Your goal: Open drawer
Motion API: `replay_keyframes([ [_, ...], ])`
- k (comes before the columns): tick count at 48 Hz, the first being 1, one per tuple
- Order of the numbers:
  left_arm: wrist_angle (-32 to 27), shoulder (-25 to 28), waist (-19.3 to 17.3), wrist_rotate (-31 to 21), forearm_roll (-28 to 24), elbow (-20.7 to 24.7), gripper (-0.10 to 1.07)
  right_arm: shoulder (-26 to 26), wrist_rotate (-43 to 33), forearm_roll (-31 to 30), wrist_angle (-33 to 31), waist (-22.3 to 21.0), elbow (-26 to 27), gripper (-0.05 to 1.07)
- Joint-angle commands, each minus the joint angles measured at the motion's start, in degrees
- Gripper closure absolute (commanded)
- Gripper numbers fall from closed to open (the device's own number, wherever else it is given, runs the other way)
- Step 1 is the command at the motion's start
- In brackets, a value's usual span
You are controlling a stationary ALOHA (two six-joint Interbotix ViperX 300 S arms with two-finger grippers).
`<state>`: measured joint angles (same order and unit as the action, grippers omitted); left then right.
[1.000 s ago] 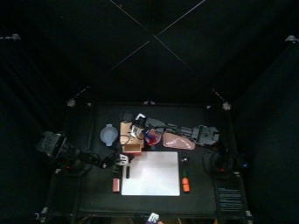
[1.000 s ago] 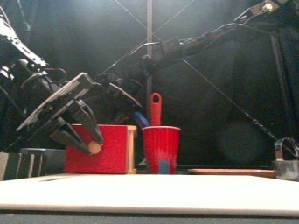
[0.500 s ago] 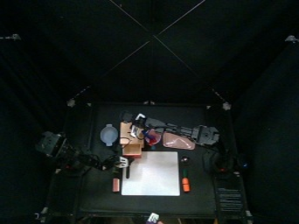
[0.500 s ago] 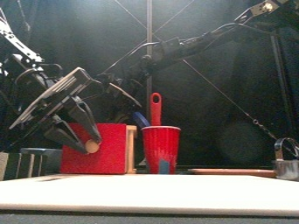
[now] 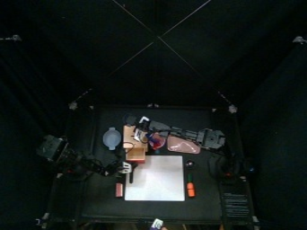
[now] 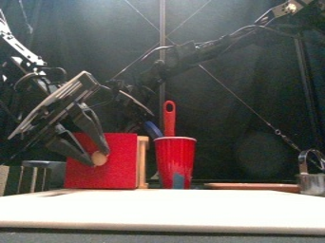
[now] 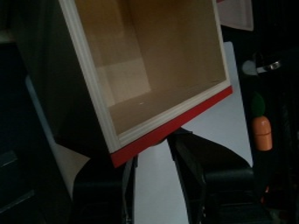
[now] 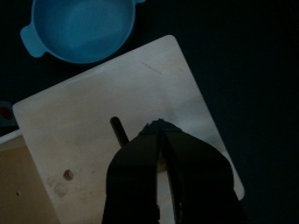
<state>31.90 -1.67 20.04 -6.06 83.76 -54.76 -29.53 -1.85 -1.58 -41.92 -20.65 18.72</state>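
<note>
Drawer (image 7: 146, 66) pulled out, bare tan wood interior showing, red front edge (image 7: 176, 122) facing left gripper (image 7: 176, 162). In front view, red drawer front (image 6: 112, 161) left of centre, just left of red cup (image 6: 174, 161) holding red-handled tool (image 6: 168, 118). Left gripper (image 6: 74, 142) at drawer's front, jaws apart, knob between them. Right gripper (image 8: 158, 153) jaws together, empty, over wooden drawer box; blue bowl (image 8: 82, 31) beyond it.

A: How many drawers? B: One drawer (image 7: 146, 74), pulled open. A: Cups? B: One red cup (image 6: 174, 161). One blue bowl (image 8: 79, 31), one white board (image 5: 157, 179), one orange carrot (image 5: 191, 190).
</note>
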Motion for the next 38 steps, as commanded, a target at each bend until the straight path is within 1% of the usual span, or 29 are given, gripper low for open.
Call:
replay_keyframes([
  [1, 0.1, -0.2, 0.8, 0.1, -0.5, 1.1, 0.2, 1.4, 0.1, -0.1, 0.1, -0.6, 0.8, 0.99],
  [7, 0.1, -0.2, 0.8, 0.4, -0.7, 1.2, 0.14, 1.5, 0.1, -0.1, 0.1, -0.6, 0.7, 0.99],
  [13, 0.1, -0.6, 0.7, 0.4, -1.2, 1.1, 0.14, 1.5, 0.1, -0.1, 0.2, -0.4, 0.9, 0.99],
  [19, 0.1, -2.5, 0.8, 0.6, -2.6, 0.6, 0.14, 2.6, 0.1, -0.3, 0.7, -0.2, 0.9, 0.99],
  [26, 0.9, -6.5, 1.4, 0.4, -7.0, -0.1, 0.14, 4.9, 0.1, -1.3, 2.1, 0.5, 0.7, 0.99],
  [33, 2.7, -9.2, 2.2, 0.6, -13.0, -1.2, 0.14, 7.2, 0.1, -3.3, 3.3, 1.7, 0.8, 0.99],
  [38, 3.0, -11.2, 2.2, 0.4, -16.0, -2.5, 0.14, 8.2, 0.0, -4.0, 4.2, 2.1, 0.7, 0.99],
])
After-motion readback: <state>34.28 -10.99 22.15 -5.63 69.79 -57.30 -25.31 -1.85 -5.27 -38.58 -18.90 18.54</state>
